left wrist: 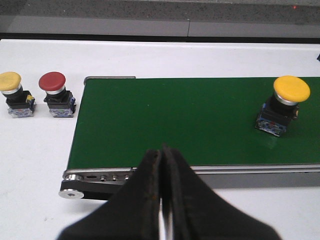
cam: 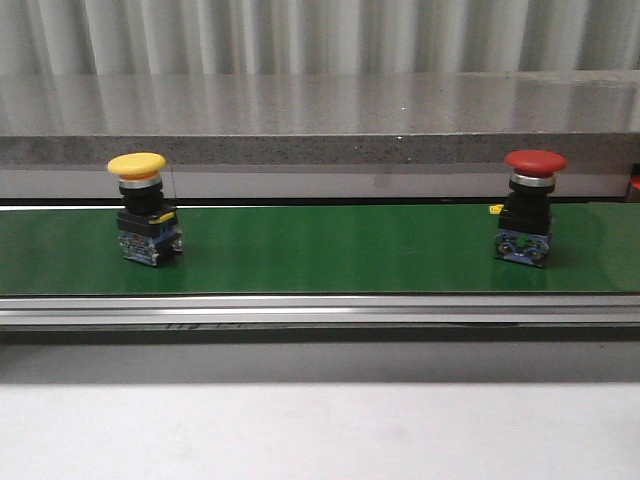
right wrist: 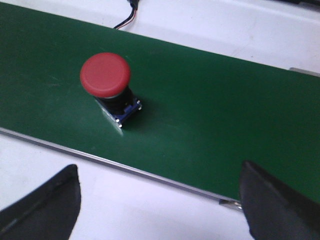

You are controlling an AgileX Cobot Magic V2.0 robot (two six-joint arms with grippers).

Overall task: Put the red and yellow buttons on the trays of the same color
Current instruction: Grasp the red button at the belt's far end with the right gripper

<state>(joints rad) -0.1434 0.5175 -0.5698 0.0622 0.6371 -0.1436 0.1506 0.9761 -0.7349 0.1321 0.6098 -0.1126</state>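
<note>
A yellow button [cam: 137, 165] stands upright at the left of the green conveyor belt [cam: 320, 250], and a red button [cam: 534, 162] stands at its right. Neither gripper shows in the front view. My left gripper [left wrist: 162, 148] is shut with nothing in it, over the belt's near rail; the yellow button [left wrist: 291, 90] stands well off to one side of it on the belt [left wrist: 175, 120]. My right gripper [right wrist: 160, 195] is open and empty above the white table, short of the red button [right wrist: 105, 75]. The trays are out of view.
Beyond the belt's end, a second yellow button [left wrist: 10, 82] and a second red button [left wrist: 52, 82] stand on the white table [left wrist: 35, 160]. A grey ledge [cam: 320, 120] runs behind the belt. A cable [right wrist: 125, 22] lies past the belt's far edge.
</note>
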